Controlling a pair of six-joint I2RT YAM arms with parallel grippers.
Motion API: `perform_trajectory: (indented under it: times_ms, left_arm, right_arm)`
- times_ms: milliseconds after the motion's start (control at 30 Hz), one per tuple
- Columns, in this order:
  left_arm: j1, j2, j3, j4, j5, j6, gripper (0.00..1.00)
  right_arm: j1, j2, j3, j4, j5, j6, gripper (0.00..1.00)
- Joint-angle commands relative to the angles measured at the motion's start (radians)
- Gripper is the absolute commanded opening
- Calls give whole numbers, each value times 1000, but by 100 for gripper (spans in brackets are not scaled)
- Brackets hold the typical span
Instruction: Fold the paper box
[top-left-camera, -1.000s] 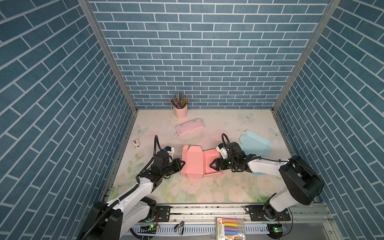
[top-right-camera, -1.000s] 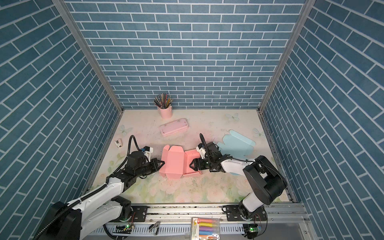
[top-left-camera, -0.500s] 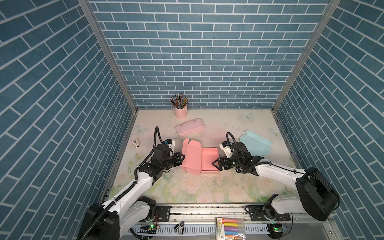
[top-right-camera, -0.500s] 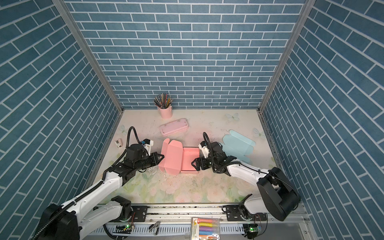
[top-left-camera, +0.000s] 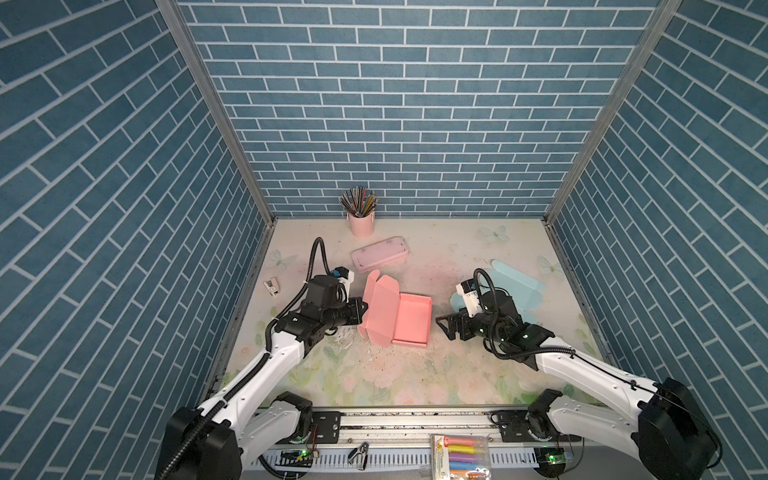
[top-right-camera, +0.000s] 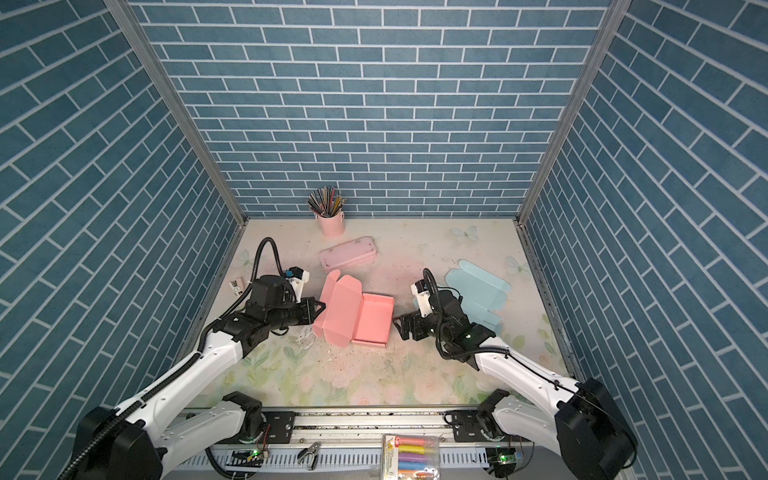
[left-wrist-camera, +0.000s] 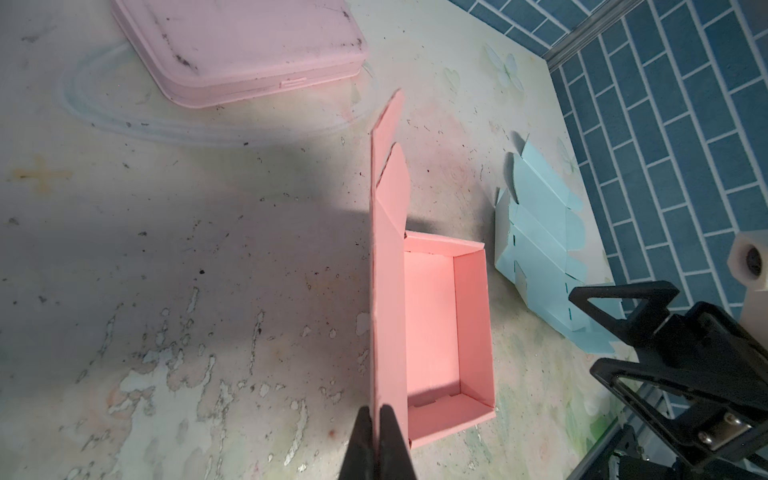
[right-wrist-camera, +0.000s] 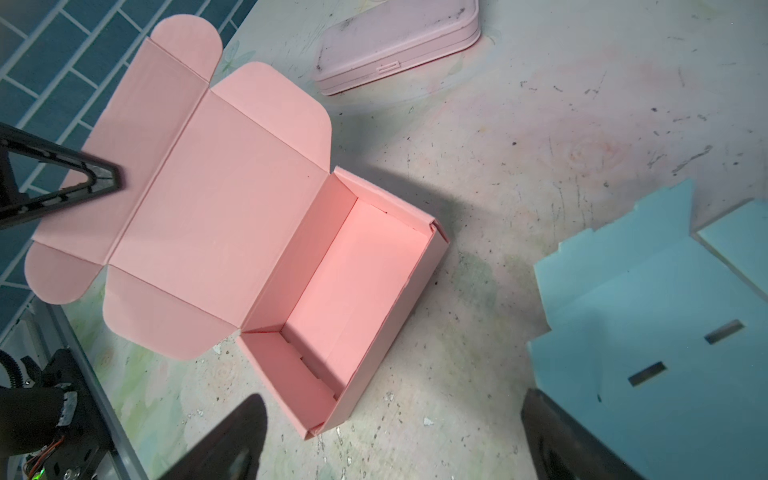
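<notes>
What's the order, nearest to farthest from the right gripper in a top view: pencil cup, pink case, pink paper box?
1. pink paper box, just beside the right gripper, toward the table's middle.
2. pink case, further back, left of centre.
3. pencil cup, at the very back.

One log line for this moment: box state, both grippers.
box: pink paper box tray formed, lid raised, not closed | left gripper: shut on lid edge | right gripper: open, apart from box
</notes>
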Motion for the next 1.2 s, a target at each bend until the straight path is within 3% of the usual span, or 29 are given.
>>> perform_trajectory:
  times_ms: [0, 333, 533, 667, 1167]
  left_arm:
    - [8, 9, 42, -87, -13, 91, 0]
    - [8, 27, 83, -120, 57, 140, 0]
    - [0, 38, 143, -170, 128, 211, 0]
    - [-10, 57, 196, -220, 151, 245, 0]
    - [-47, 126, 290, -319, 179, 359, 0]
  right_arm:
    - [1, -45, 17, -22, 37, -72, 96]
    - [0, -70, 5, 142, -42, -227, 97]
    - [-12, 79, 88, 273, -204, -346, 97]
    - [-70, 186, 147, 344, -397, -386, 96]
    - [-203, 522, 464, 105, -747, -646, 93]
